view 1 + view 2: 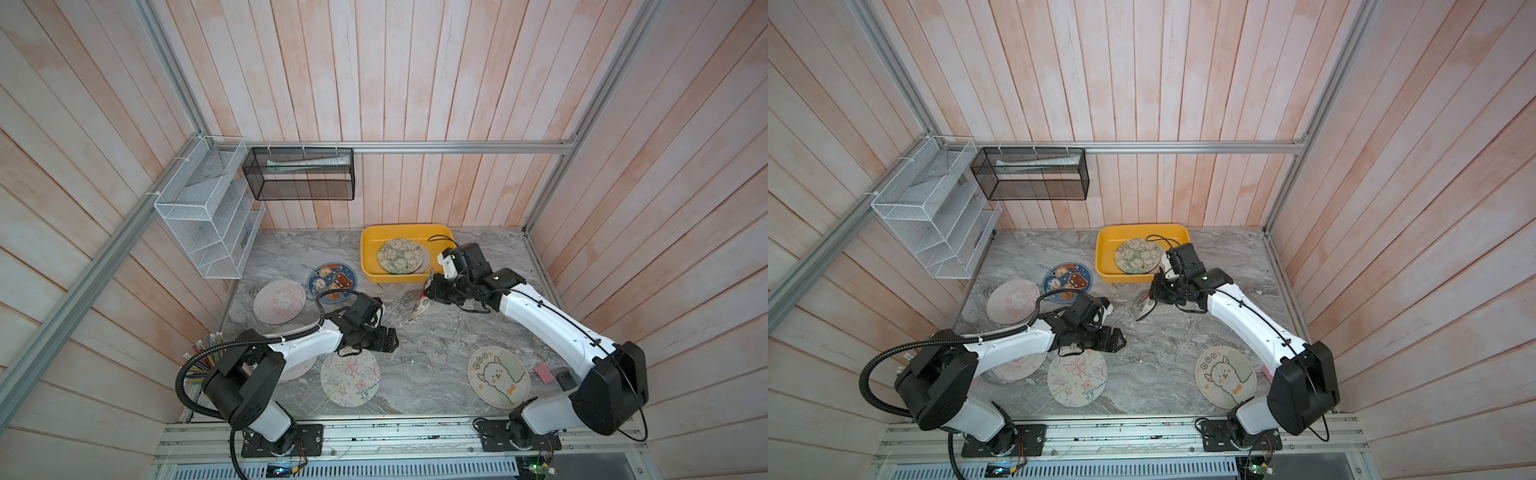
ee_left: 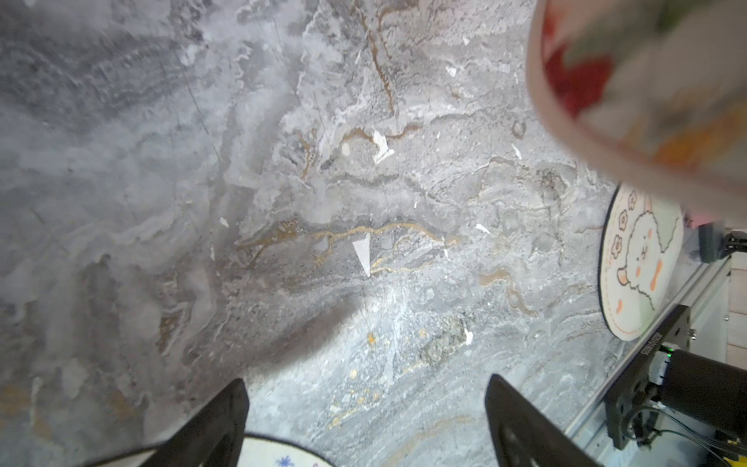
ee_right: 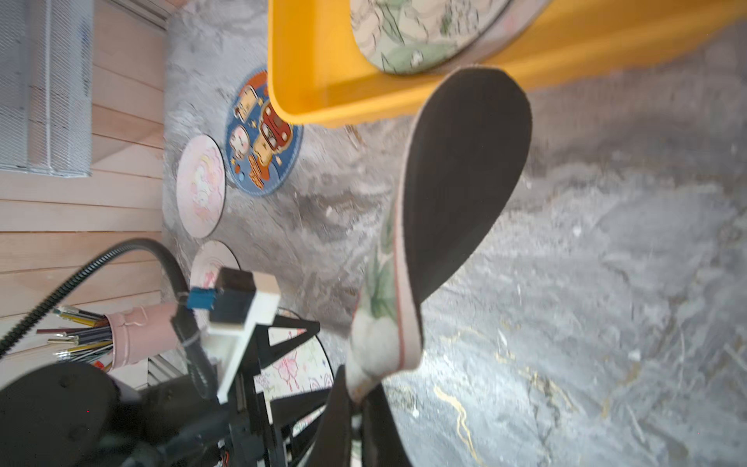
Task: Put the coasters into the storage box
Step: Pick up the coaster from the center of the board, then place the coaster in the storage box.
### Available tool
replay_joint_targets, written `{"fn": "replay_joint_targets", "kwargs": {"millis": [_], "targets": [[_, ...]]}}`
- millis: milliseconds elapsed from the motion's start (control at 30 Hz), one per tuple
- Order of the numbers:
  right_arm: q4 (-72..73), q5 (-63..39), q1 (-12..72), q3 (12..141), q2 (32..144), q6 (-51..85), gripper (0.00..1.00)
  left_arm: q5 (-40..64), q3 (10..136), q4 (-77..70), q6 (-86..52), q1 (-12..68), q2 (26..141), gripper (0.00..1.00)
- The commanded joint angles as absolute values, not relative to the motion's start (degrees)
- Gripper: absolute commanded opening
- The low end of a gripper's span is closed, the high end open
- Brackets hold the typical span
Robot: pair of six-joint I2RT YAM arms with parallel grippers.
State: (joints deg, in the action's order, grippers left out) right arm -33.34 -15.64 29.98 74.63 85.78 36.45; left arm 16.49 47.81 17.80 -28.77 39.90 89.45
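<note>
While right gripper (image 3: 357, 390) pinches one coaster (image 3: 465, 170) on edge just outside the storage box (image 3: 315, 93), left gripper (image 2: 365, 382) hangs spread wide above desk (image 2: 283, 202) centre.

Two overhead eyes, two wrist cameras.
Both top views look steeply down from the front edge over the whole table (image 1: 436, 353). The left wrist view faces bare table from close by; the right wrist view looks along a coaster (image 3: 465, 182) toward the box (image 3: 307, 81), also in both top views.

At least seven coasters (image 1: 498, 376) and one yellow storage box (image 1: 370, 257).
</note>
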Motion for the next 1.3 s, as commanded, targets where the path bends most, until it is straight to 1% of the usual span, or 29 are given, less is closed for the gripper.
{"fn": "replay_joint_targets", "kwargs": {"millis": [0,200,400,667,767,967,1133,1200,1233,1267], "targets": [[-32.9,-15.6,28.7,81.7,90.3,31.5,0.02,16.5,47.0,16.2,-29.0,39.5,88.3,0.93],[-32.7,-15.4,26.9,97.9,101.4,27.6,0.02,16.4,46.3,15.7,-29.1,39.3,87.6,0.95],[-31.1,-18.8,25.0,110.7,113.2,25.8,0.03,15.8,45.7,16.0,-29.3,39.0,86.6,0.96],[-37.0,-23.7,24.4,134.3,131.1,24.1,0.03,15.3,45.3,16.5,-29.5,38.8,86.0,0.97],[-39.2,-25.2,23.7,140.1,136.6,24.4,0.04,15.3,45.4,16.5,-29.5,38.8,85.9,0.97],[-40.2,-27.0,21.0,137.7,141.9,24.0,0.04,15.0,45.6,16.8,-29.7,38.8,85.7,0.98],[-43.1,-24.5,17.7,132.9,142.8,22.1,0.04,14.7,45.5,16.9,-30.0,38.8,85.2,0.98],[-43.7,-23.8,16.7,131.2,142.5,21.0,0.08,14.8,45.4,16.9,-30.0,38.8,85.2,0.98],[-44.1,-23.7,16.4,130.7,142.3,20.5,0.11,14.8,45.4,16.9,-30.0,38.8,85.2,0.98],[-44.4,-23.5,16.0,130.2,142.0,20.1,0.21,14.8,45.4,16.9,-30.1,38.8,85.3,0.99]]}}
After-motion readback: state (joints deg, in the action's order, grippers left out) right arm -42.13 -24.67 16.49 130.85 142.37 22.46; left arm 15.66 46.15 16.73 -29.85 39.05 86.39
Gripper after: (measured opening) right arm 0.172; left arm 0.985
